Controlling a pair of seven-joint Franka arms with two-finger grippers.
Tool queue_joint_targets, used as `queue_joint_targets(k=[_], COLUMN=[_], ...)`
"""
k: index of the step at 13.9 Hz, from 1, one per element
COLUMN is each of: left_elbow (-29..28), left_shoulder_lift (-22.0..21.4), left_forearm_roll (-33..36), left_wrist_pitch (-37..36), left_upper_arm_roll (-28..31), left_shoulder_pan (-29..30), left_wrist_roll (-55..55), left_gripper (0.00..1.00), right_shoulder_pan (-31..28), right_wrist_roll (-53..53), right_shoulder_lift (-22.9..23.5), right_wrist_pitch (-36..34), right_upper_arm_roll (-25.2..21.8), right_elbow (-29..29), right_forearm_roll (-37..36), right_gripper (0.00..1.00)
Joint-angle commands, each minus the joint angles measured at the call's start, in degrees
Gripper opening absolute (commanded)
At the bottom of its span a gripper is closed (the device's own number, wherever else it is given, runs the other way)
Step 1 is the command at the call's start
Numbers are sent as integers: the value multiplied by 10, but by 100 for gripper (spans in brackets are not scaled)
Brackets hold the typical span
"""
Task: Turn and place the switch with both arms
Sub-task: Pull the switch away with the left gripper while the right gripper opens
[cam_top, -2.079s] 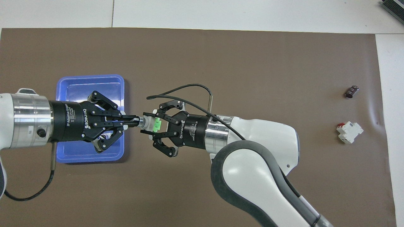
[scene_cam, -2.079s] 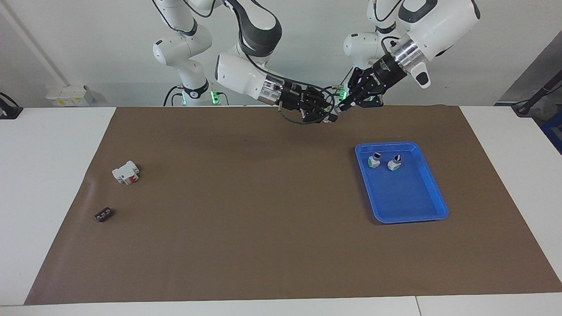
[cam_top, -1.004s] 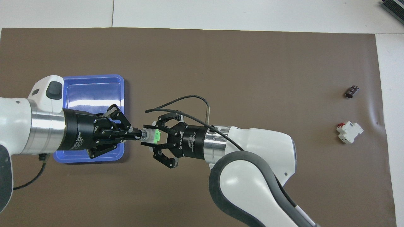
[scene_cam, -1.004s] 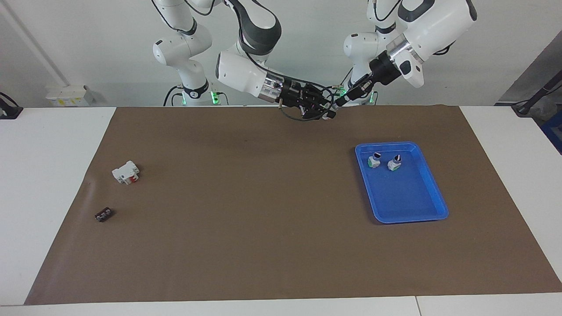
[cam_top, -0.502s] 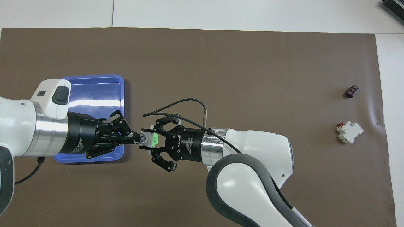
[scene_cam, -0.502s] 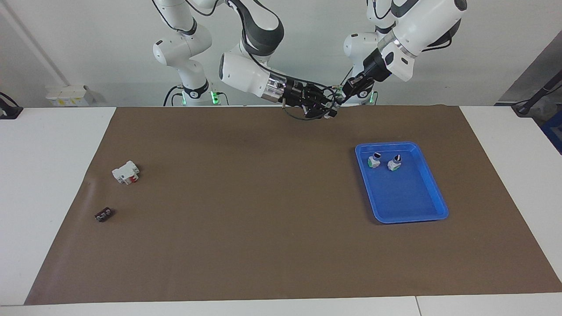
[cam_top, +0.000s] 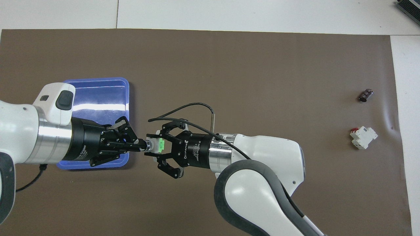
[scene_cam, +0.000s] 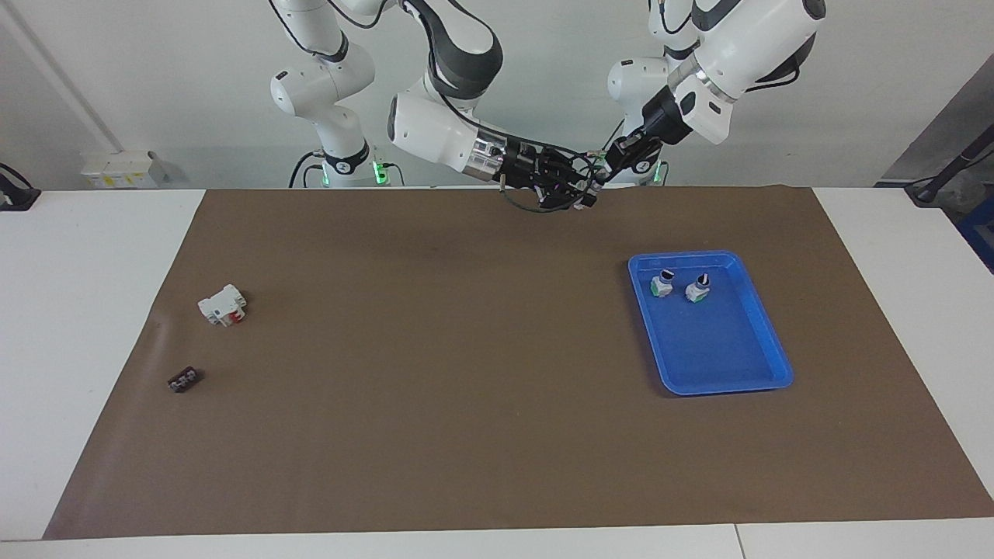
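Switch [cam_top: 157,145] held mid-air between my grippers, beside the blue tray [cam_top: 125,98]. Left gripper [cam_top: 141,146] pinches the knob; right gripper [cam_top: 154,146] clasps the body, grip uncertain. Turning step; next, right releases, left carries to tray.

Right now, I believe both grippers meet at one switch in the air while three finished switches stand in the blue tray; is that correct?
Not quite: the facing view shows two switches in the blue tray, not three. The left gripper and right gripper do meet at one switch in the air.
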Motion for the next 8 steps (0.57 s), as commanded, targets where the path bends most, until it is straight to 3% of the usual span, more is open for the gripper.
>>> queue_joint_targets(k=[1,5,8], left_elbow=[-26,-28,-32], left_shoulder_lift=[-21,-21,-22], left_forearm_roll=[-7,-7,11], left_wrist_pitch=[-50,-48,-38], left_upper_arm_roll=[-15,-15,-15], left_shoulder_pan=[-11,-11,-9], left_wrist_roll=[-4,-1,28], left_gripper=[0,0,0], right_shoulder_pan=[-5,-11,-18], right_wrist_roll=[-2,-2,-2], right_shoulder_lift=[7,-26,-51], right_wrist_pitch=[33,31,30], right_upper_arm_roll=[-2,-3,-5], right_elbow=[40,22,2], right_forearm_roll=[3,-22,-97], right_gripper=[100,100,100])
